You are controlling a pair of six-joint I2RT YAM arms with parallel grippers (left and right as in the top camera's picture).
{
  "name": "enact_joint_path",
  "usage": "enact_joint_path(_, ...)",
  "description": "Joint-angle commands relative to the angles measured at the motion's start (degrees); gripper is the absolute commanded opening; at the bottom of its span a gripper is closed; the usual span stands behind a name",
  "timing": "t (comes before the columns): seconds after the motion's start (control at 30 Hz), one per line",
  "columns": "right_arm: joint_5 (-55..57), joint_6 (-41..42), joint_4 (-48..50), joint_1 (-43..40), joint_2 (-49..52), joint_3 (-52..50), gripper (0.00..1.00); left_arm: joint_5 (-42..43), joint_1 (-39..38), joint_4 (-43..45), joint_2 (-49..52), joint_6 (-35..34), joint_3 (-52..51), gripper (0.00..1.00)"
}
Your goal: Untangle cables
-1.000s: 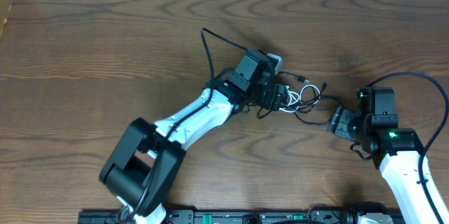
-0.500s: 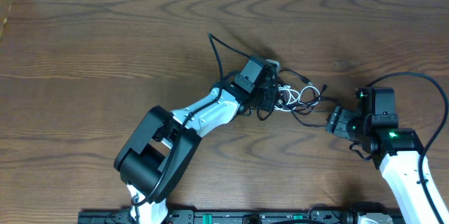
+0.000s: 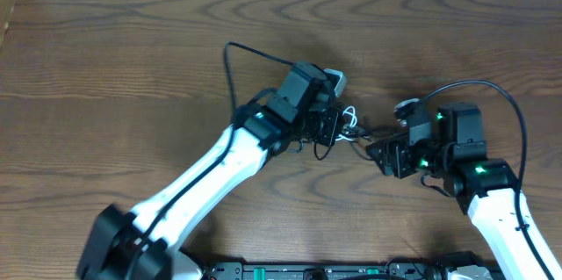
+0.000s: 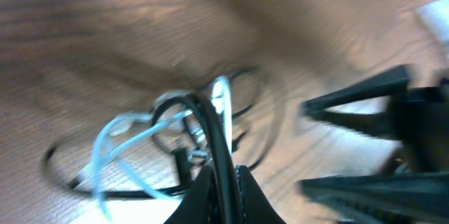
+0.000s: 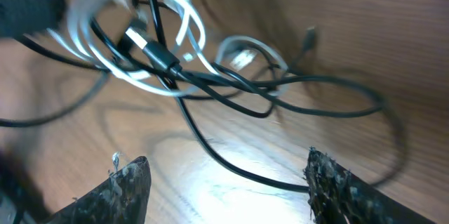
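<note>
I'm clamping the left gripper (image 4: 226, 182) on the black cable (image 4: 210, 124), right gripper (image 5: 226, 164) gaping beside it; pulling risks cinching loops of the white cable (image 5: 196, 24).

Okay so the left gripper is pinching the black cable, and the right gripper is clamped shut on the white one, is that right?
Not quite. The right gripper is open, its fingers spread wide and gripping nothing, as the right wrist view shows. The rest holds: the left gripper is pinching the black cable.
</note>
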Motion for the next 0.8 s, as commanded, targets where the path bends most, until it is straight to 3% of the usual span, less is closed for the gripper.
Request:
enact_joint_path(0.0, -2.7, -3.7, 0.8, 1.9, 0.3, 1.0, 0.67, 1.2, -0.1, -1.3, -2.6, 0.1, -0.2, 0.07)
enact_joint_path(0.2, -3.4, -3.7, 3.7, 3.9, 0.6, 1.0, 0.67, 1.9, -0.1, -3.3, -3.5, 0.1, -0.2, 0.07)
enact_joint_path(0.57, -2.1, -5.0, 5.0, 9.9, 1.9, 1.0, 0.68, 15.2, -0.1, 1.7, -3.5, 0.1, -0.1, 0.08)
enact_joint_path(0.63, -1.1, -5.0, 5.6, 10.0, 2.7, 1.0, 0.53, 16.6, -0.1, 2.0, -3.5, 0.1, -0.1, 0.08)
enact_joint_path(0.73, 3.0, -4.8, 6.0, 10.0, 4.2, 1.0, 0.01, 16.3, -0.1, 1.9, -3.5, 0.1, -0.1, 0.08)
enact_joint_path(0.77, 5.7, -3.3, 5.7, 9.9, 4.6, 1.0, 0.01, 15.5, -0.1, 1.8, -3.5, 0.1, -0.2, 0.07)
